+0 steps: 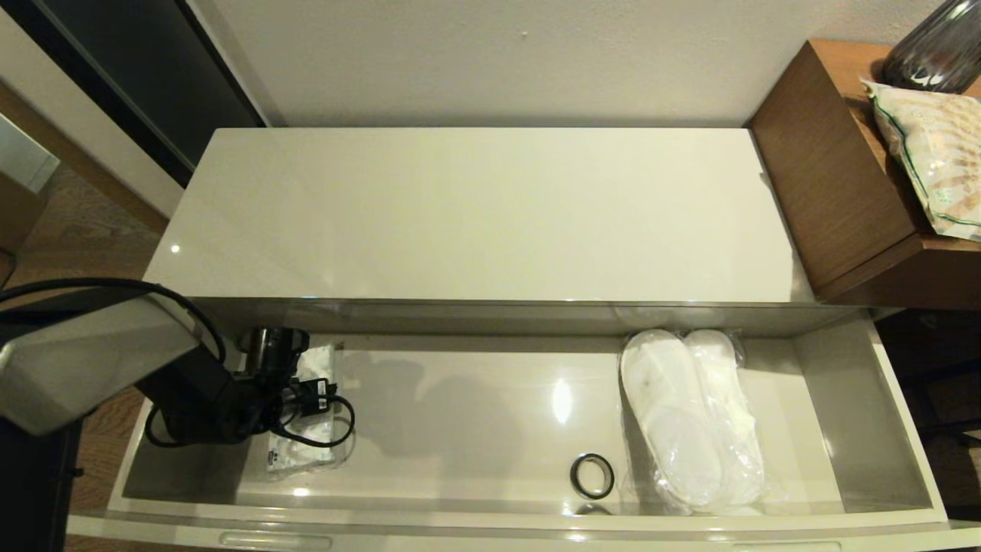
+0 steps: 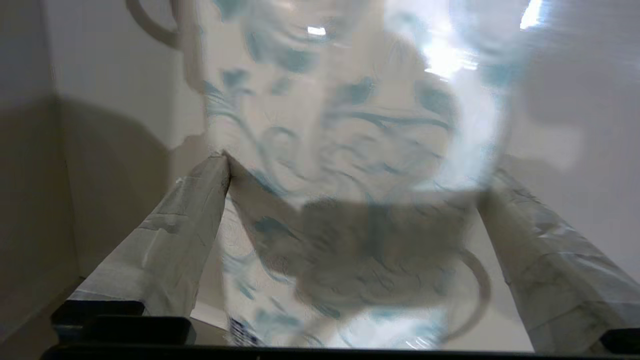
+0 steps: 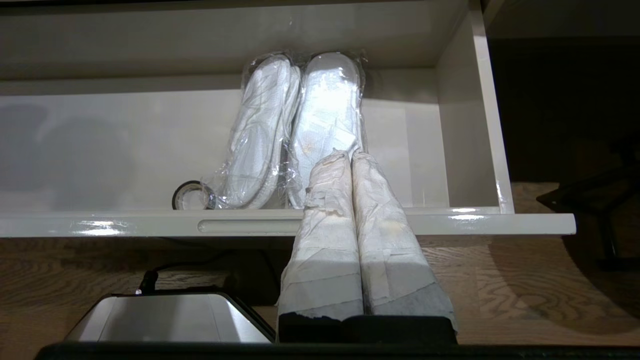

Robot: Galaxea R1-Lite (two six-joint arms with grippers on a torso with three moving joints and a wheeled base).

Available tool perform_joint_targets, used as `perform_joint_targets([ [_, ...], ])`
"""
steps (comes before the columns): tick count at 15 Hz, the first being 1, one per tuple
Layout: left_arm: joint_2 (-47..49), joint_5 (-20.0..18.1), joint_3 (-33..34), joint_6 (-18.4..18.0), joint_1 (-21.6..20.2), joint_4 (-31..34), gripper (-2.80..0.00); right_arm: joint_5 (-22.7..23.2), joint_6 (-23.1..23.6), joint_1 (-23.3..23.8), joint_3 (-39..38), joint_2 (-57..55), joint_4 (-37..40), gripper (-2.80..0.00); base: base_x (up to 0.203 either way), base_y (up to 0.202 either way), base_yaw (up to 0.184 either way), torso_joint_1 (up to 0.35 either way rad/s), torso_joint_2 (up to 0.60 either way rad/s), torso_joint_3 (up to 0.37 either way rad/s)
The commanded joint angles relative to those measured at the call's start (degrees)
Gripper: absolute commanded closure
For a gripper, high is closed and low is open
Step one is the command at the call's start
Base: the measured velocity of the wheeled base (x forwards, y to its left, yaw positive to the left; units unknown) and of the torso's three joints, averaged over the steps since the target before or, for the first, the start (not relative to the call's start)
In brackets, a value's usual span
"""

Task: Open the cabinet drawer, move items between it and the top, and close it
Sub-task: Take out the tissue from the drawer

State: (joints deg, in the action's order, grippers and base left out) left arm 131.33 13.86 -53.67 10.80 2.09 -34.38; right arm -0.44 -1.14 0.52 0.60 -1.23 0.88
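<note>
At the left end of the open drawer [image 1: 490, 502] we have our left gripper [image 2: 350, 175] reaching down over the small pack [image 1: 306, 414], the flat white plastic-wrapped one with blue-green print. Its fingers [image 2: 165, 245] stand spread as wide as they go, one on each side of the pack, and they hold nothing yet. From the wrist camera the pack fills the gap between them, close under the tips; we cannot tell whether the tips already touch the wrapper or the drawer floor.

The step in hand, as we judge it, is picking this pack up so it can go onto the cabinet top [image 1: 475, 215]. To do it well we want the tips low enough to catch the pack's edges, since it lies flat and thin and its glossy wrap is likely to slip or crumple. We close slowly, keeping the pack centred, and keep clear of the drawer's left wall just beside the arm. The cable looping off the wrist also hangs over the pack and could snag.

Toward the right end of the drawer lie the wrapped slippers [image 1: 693, 418], with a small black ring [image 1: 592, 475] just beside them. Our right gripper [image 3: 350, 157] hangs outside the drawer front, its fingers pressed together on nothing.
</note>
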Motion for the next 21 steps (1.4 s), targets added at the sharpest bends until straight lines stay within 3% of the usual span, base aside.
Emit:
perform_joint_targets([
  [1, 1.2, 0.0, -0.9, -0.1, -0.9, 0.3, -2.80, 0.0, 0.0, 0.0, 0.0, 0.0, 0.0, 0.00, 0.000, 0.000, 0.000, 0.000, 0.00, 0.000],
  [21, 1.5, 0.0, -0.5, -0.2, -0.5, -0.2, -2.80, 0.0, 0.0, 0.0, 0.0, 0.0, 0.0, 0.00, 0.000, 0.000, 0.000, 0.000, 0.00, 0.000],
])
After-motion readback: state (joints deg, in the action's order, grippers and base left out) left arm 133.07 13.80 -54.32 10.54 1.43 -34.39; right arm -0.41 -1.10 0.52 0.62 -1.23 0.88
